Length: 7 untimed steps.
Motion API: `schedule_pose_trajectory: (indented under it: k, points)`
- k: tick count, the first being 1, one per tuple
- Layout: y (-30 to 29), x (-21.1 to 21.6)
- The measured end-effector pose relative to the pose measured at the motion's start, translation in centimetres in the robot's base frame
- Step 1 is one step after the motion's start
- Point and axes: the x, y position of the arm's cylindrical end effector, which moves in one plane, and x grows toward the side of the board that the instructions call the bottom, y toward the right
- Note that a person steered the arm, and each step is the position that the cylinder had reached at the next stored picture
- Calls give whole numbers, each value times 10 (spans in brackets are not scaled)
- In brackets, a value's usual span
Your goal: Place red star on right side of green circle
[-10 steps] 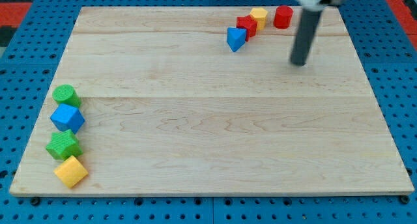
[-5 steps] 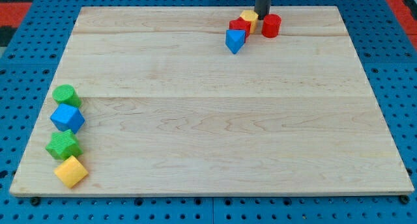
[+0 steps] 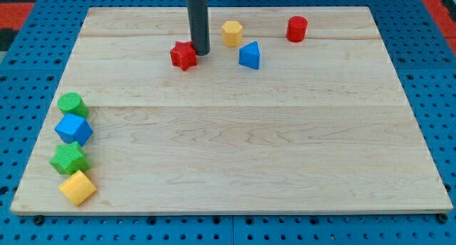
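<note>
The red star (image 3: 183,55) lies on the wooden board (image 3: 235,131) at the upper middle. My tip (image 3: 200,53) touches its right side, the dark rod rising to the view's top. The green circle (image 3: 72,103) stands at the board's left edge, far to the lower left of the red star.
A blue cube (image 3: 73,129), a green star (image 3: 69,158) and a yellow cube (image 3: 77,187) line up below the green circle. A yellow hexagon (image 3: 231,33), a blue triangle (image 3: 249,55) and a red cylinder (image 3: 296,28) lie to the right of my tip.
My tip swept left from the cluster at the top, pushing the red star leftward. The yellow hexagon and blue triangle shifted and spread apart; the red cylinder stayed.
</note>
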Motion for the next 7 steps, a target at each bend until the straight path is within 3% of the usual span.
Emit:
schedule_pose_trajectory:
  k: [2,3,4,5,7]
  points:
    - [-121,87]
    - [-105,53]
    - [-126,17]
    - [-160,33]
    - [-139,82]
